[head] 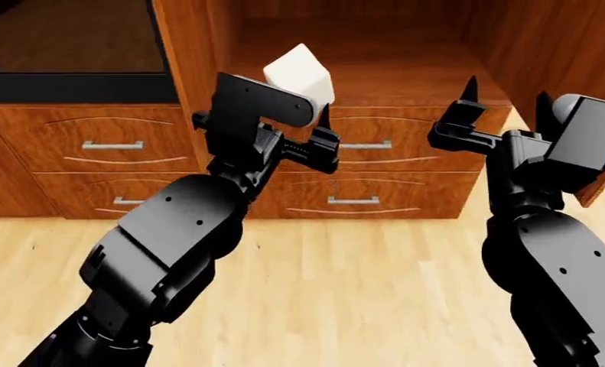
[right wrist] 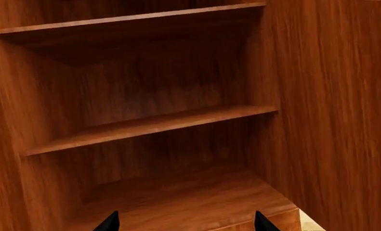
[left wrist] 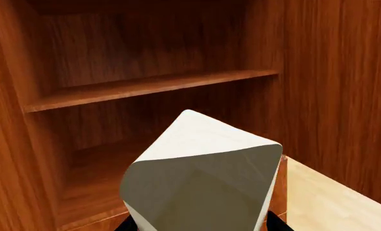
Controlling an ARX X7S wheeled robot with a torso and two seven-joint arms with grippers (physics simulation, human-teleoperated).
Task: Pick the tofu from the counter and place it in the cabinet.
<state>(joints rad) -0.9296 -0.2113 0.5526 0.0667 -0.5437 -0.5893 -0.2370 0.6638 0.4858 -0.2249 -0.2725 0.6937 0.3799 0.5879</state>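
Note:
The tofu (head: 300, 73) is an off-white block held in my left gripper (head: 307, 107), which is shut on it. It hangs in front of the open reddish-brown cabinet (head: 404, 76), still well short of the lowest shelf. In the left wrist view the tofu (left wrist: 203, 173) fills the lower middle, with the cabinet's shelves (left wrist: 145, 86) behind it. My right gripper (head: 501, 95) is open and empty, in front of the cabinet's right part. In the right wrist view its fingertips (right wrist: 110, 222) stand wide apart over the bottom shelf (right wrist: 184, 202). The counter is out of view.
Drawers with silver bar handles (head: 353, 200) sit below the cabinet opening. A black-framed glass-fronted oven (head: 67, 46) is at the upper left. The cabinet's open door (head: 557, 46) stands at the right. Light wood floor (head: 363, 290) lies below.

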